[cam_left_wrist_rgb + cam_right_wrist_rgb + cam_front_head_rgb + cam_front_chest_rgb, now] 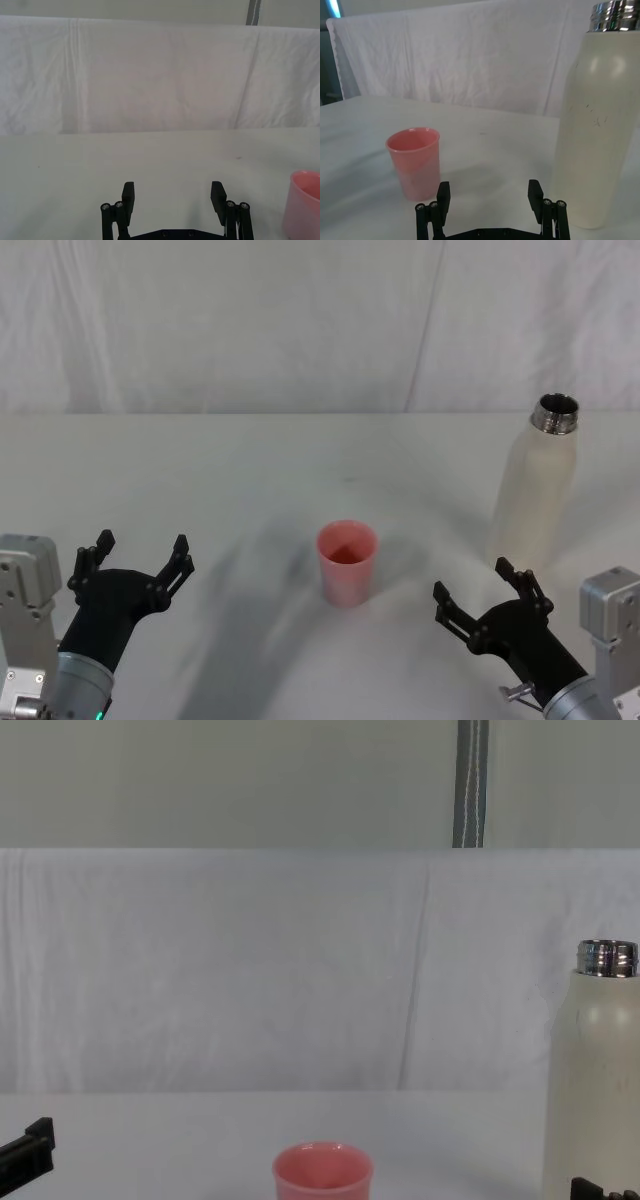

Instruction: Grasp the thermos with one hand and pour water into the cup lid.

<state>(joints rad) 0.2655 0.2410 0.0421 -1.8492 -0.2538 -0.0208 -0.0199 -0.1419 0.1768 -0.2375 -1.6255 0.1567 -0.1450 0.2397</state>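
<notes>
Right gripper (487, 598) spread, low beside upright thermos (535, 488); left gripper (138, 558) spread, left of cup lid (347, 562).

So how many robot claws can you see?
2. The left gripper hovers open over the table left of the pink cup lid. The right gripper hovers open just in front of the thermos.

Chest view: frame edge is cutting off the thermos (598, 1070) at its base and the cup lid (322, 1172) below its rim. Left wrist view: cup lid (303, 205) is running off frame. Water level inside thermos: can't tell.
</notes>
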